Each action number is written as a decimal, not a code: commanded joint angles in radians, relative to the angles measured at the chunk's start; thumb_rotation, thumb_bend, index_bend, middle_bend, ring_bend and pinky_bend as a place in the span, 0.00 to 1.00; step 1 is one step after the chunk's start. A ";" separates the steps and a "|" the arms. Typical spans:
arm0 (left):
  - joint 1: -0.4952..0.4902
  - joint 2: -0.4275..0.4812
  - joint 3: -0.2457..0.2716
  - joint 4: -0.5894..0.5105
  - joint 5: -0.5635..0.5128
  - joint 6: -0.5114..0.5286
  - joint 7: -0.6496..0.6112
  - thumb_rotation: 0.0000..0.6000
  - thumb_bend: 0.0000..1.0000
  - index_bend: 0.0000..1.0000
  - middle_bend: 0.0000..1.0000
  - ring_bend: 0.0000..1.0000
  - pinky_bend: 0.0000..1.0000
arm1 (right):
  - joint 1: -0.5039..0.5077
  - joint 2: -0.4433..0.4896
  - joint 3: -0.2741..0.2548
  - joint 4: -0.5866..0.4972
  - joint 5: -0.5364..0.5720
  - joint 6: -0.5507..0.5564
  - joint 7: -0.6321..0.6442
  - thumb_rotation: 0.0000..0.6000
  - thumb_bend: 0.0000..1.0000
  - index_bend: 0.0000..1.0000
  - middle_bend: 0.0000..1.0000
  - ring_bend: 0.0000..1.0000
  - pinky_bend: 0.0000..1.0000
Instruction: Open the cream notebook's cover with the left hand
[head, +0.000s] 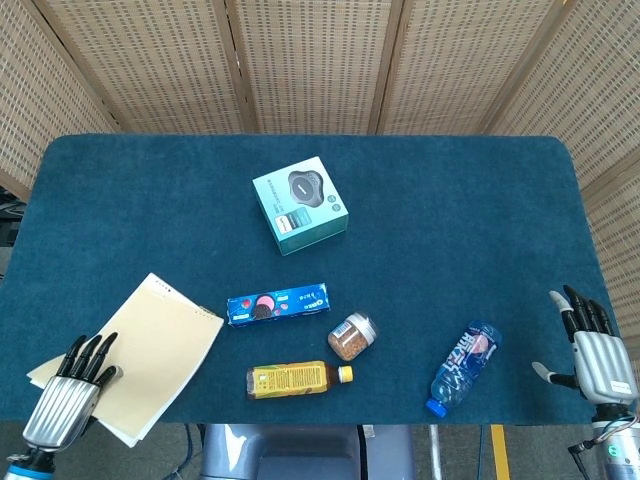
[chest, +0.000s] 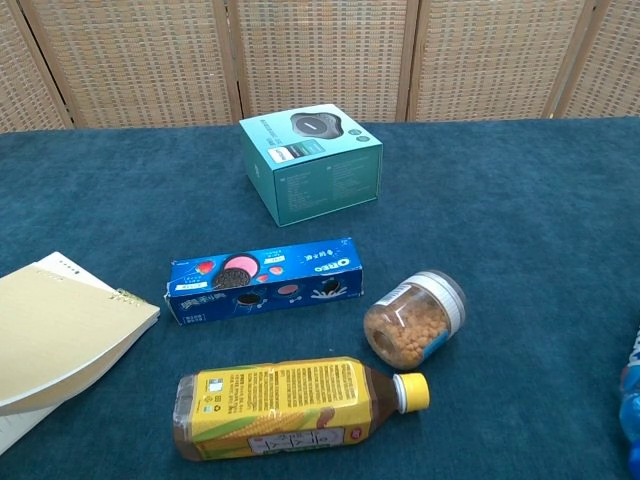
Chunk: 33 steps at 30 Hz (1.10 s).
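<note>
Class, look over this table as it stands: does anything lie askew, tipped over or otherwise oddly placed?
Yes. The cream notebook lies skewed, its near corner past the table edge. The yellow drink bottle, snack jar and blue water bottle all lie on their sides. Nothing looks spilled or damaged.
</note>
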 joint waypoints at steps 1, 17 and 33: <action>0.008 0.005 0.002 0.002 0.007 0.003 0.002 1.00 0.72 0.82 0.00 0.00 0.00 | 0.000 0.000 0.000 0.000 -0.001 0.001 0.000 1.00 0.05 0.03 0.00 0.00 0.00; -0.012 0.017 -0.072 -0.030 0.018 0.002 -0.011 1.00 0.72 0.82 0.00 0.00 0.00 | -0.001 0.001 -0.001 -0.003 -0.001 0.001 -0.003 1.00 0.05 0.03 0.00 0.00 0.00; -0.192 -0.007 -0.285 -0.092 -0.080 -0.132 0.052 1.00 0.72 0.83 0.00 0.00 0.00 | 0.003 0.001 0.003 0.001 0.005 -0.007 0.007 1.00 0.05 0.03 0.00 0.00 0.00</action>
